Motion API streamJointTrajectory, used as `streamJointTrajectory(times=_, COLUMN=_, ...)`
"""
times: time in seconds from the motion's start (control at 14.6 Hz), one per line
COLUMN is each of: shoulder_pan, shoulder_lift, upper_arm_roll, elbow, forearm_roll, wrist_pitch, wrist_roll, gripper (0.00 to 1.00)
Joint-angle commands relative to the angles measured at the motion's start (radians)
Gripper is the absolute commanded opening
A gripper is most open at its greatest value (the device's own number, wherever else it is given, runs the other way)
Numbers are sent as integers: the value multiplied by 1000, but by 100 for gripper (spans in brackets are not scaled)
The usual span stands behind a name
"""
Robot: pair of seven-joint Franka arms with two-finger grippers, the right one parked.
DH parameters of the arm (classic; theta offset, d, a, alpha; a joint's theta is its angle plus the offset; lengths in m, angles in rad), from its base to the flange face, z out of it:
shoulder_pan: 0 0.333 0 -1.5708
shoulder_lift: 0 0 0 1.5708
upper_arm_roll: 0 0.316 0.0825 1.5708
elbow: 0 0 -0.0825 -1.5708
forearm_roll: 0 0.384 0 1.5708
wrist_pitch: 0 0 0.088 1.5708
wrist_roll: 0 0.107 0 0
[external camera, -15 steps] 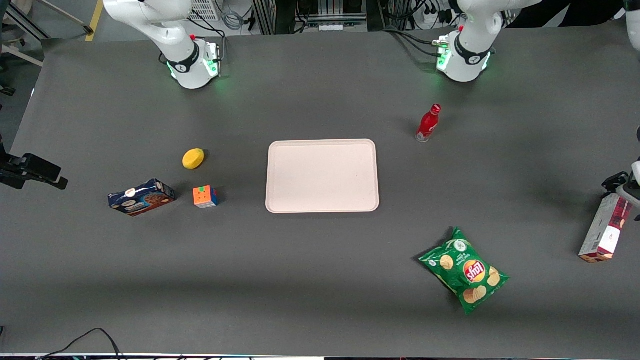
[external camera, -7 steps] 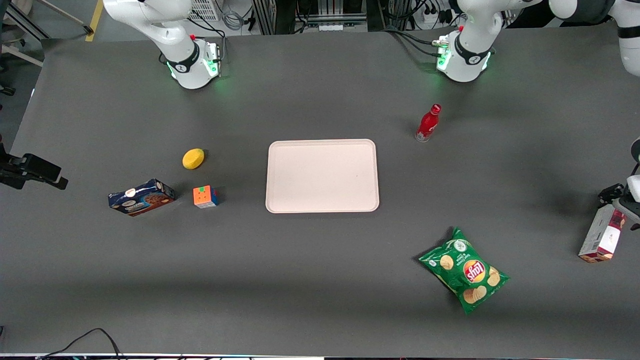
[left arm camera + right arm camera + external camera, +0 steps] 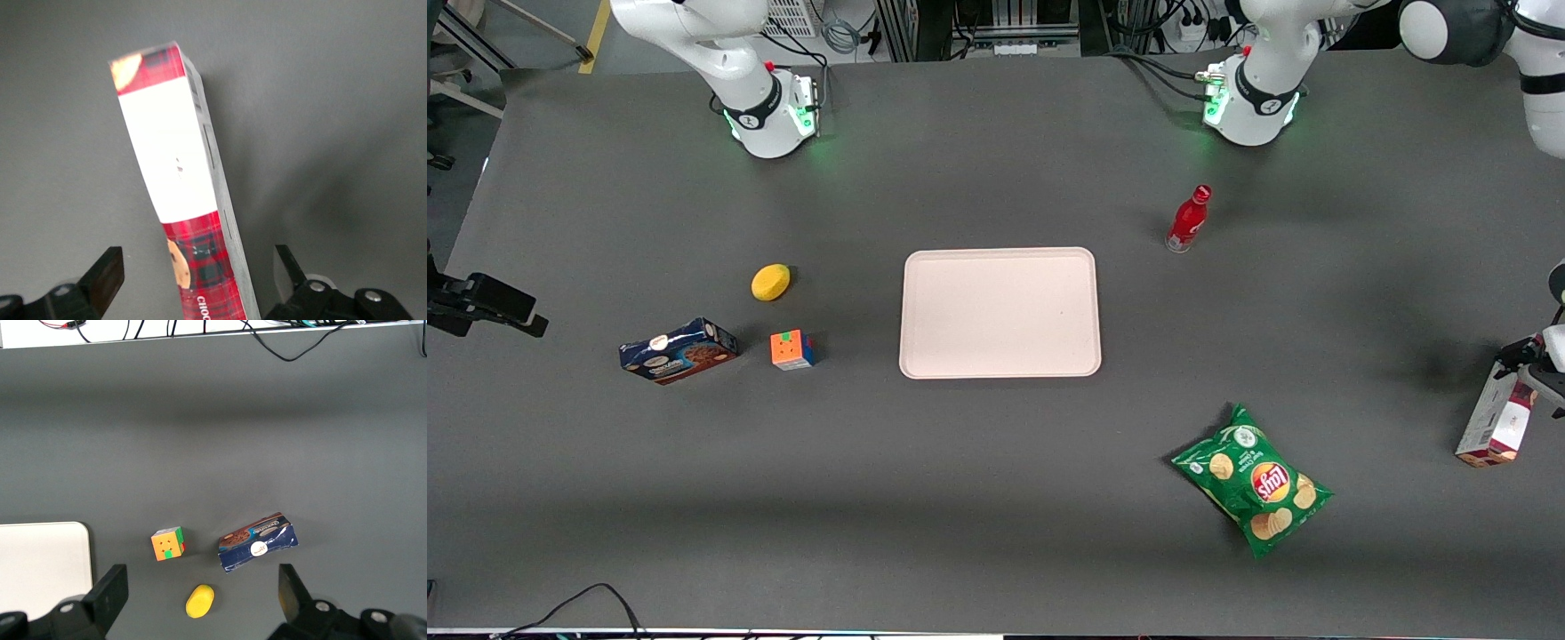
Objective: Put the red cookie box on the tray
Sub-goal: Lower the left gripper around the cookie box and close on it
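Both gripper (image 3: 197,280) fingers spread wide round red cookie box (image 3: 180,193) — prob. no contact; tray (image 3: 1000,312) well apart.

Robot lab: two arm bases (image 3: 769,111) bolted to a grey-covered table (image 3: 996,498), cable racks (image 3: 996,27) at its edge.

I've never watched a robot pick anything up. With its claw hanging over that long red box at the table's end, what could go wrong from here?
The gripper is open, its fingers straddling the red cookie box near one end, not the middle. Gripped there, the long box could tip or swing when lifted.

The box stands on its narrow side, so a finger nudging it might topple it.

The tray lies well toward the table's middle; the red bottle and chip bag stand roughly between, so a dangling box might clip them.
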Motion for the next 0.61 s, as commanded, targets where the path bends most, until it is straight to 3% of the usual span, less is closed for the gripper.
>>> streamJointTrajectory(times=0.0, shoulder_pan=12, shoulder_lift=39, upper_arm_roll=8, elbow=25, forearm_roll=-23, wrist_pitch=0, wrist_roll=21, gripper=100)
streamJointTrajectory(times=0.34, shoulder_pan=11, shoulder_lift=70, upper_arm_roll=8, elbow=22, forearm_roll=-56, wrist_pitch=3, wrist_roll=11, gripper=99)
streamJointTrajectory(times=0.55, shoulder_pan=11, shoulder_lift=76, upper_arm_roll=6, elbow=22, forearm_roll=-57, wrist_pitch=3, wrist_roll=10, gripper=74)
